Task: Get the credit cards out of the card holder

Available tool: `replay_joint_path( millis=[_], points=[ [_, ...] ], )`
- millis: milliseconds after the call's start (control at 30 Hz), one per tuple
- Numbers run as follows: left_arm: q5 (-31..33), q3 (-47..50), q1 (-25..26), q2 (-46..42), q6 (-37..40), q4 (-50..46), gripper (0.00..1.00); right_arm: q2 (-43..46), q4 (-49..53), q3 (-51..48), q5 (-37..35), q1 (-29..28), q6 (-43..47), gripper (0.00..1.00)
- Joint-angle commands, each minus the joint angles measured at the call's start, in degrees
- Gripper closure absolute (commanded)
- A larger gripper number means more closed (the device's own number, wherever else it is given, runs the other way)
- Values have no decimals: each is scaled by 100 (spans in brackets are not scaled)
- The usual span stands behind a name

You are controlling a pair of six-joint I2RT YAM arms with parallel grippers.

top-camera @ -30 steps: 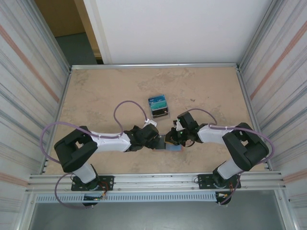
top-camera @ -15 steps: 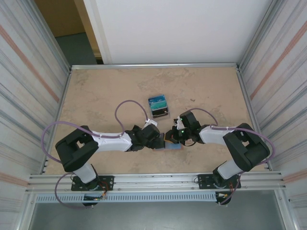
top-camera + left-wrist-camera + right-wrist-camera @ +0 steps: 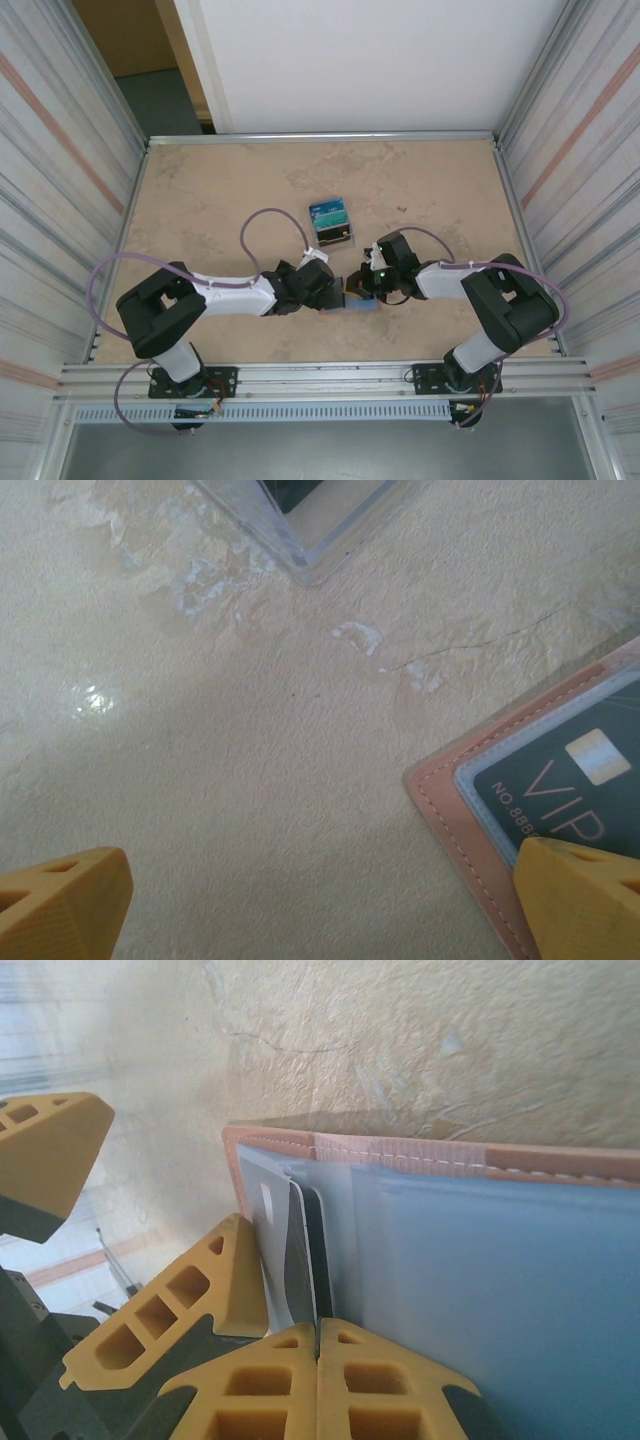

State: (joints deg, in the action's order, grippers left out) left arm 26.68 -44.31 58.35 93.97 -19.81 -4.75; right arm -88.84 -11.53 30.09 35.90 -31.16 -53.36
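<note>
Pinched shut with the right gripper [image 3: 318,1335] on thin dark teal plastic credit cards [image 3: 560,800], long side pointing at it, inside the small tan leather card holder [image 3: 500,1280]. Flat by the middle of the beige tabletop's [image 3: 200,200] near edge. On the left gripper [image 3: 320,908], fingers wide apart, one tip over the holder. Bare room leftward.

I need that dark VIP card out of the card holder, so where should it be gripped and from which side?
Pinch the VIP card's exposed edge, jaws across its flat faces, coming from the pocket's open side; the card holder sleeves the rest, so only sliding along the pocket likely frees it.
</note>
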Motion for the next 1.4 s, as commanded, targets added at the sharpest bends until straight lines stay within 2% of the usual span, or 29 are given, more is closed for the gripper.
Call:
replay_joint_path(
  millis=[0,433,1033,1367],
  points=[
    [-123,-25,80,182,-45,-332,1,168,344,-42,-83,147,273,100],
    [-93,-7,32,157,-60,-335,1,495,1478,298,-317,417,927,100],
    [-337,-494,71,-371,749,-67,1,635,1531,349,-304,444,901,100],
    [-583,-710,80,225,882,110,1,683,1557,322,-343,436,899,100]
  ],
)
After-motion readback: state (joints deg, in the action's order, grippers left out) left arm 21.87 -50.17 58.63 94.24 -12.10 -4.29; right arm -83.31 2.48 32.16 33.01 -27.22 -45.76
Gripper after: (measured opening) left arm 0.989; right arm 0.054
